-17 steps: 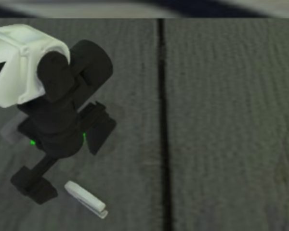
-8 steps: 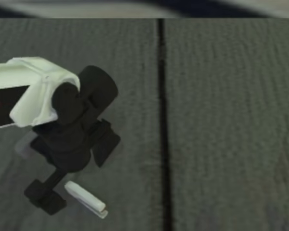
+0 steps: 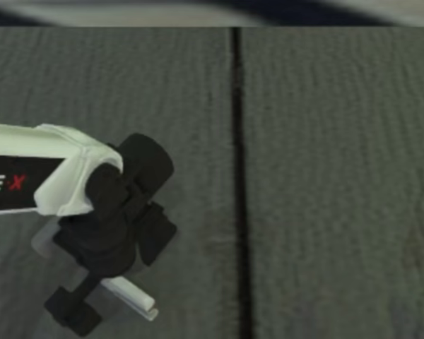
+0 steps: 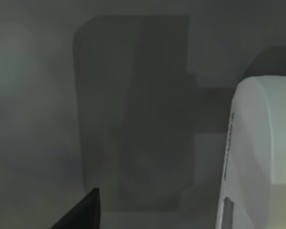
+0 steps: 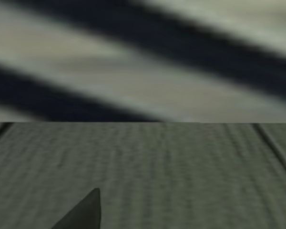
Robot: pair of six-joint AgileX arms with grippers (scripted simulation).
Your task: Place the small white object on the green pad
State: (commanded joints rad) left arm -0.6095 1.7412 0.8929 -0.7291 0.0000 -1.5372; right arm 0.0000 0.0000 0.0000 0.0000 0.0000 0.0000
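Small white object: the small elongated white bar with rounded ends and a thin greyish base (image 3: 136, 296) lies flat on the table near the lower left of the top view, slanting down toward the right; its upper-left end is hidden under the left arm's black wrist, its lower-right end is in plain sight. In the left wrist view it fills the side of the frame as a large white rounded body (image 4: 260, 157), very close to the camera.

Left arm: the white casing with a lettered black panel (image 3: 28, 173) comes in from the left edge of the top view, level above the table, and bends down into a bulky black wrist (image 3: 116, 212) that points toward the bottom edge.

Left gripper (image 3: 102, 293): it hangs directly over the white bar. One black finger (image 3: 72, 311) shows beside the bar on its lower-left side, standing apart from it; the other finger shows to the right of the wrist. The claw is spread; whether it touches the bar cannot be told.

Table: a dark grey ribbed surface (image 3: 339, 176) with a black seam (image 3: 237, 176) running top to bottom through the middle.

Right arm: outside the top view; its wrist view shows only bare table (image 5: 181, 176), a striped backdrop and a dark finger tip (image 5: 83, 212), so its claw state cannot be told.
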